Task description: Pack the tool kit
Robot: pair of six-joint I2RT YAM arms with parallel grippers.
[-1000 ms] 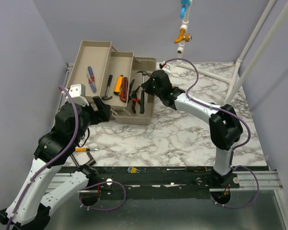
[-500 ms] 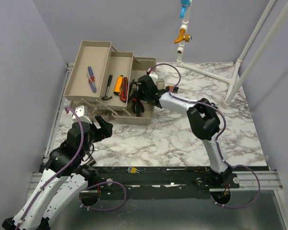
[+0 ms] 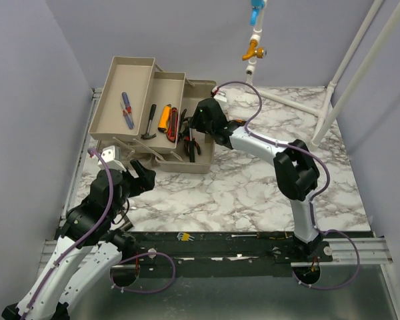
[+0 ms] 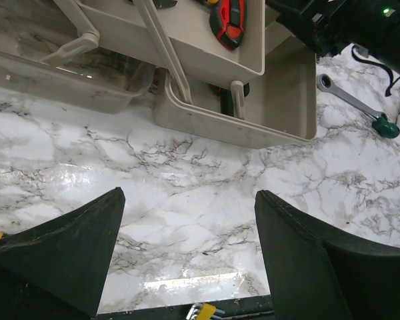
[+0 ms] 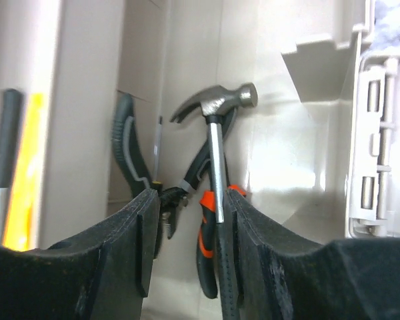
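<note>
Two arms: both reach toward the tool box at the back left of the table.
Tool box: it is tan and stands open, with its trays spread out to the left like steps.
Right gripper: it is down inside the lowest part of the box. Its two fingers are apart.
Hammer: it lies in the lowest part of the box, on top of other tools. Its thin metal handle runs between the right fingers, close against one of them, with a gap to the other. It is not squeezed.
Pliers: grey handles, under the hammer. A red and black pair lies just beside them.
Left gripper: its fingers are spread wide, with nothing in them. It hangs over the bare table, just in front of the box.
Middle tray: a small black hammer and a yellow knife.
Far left tray: a blue screwdriver.
Wrench: silver with a green handle. It lies on the table beside the box.
Little bent keys: they lie at the near edge of the table.
</note>
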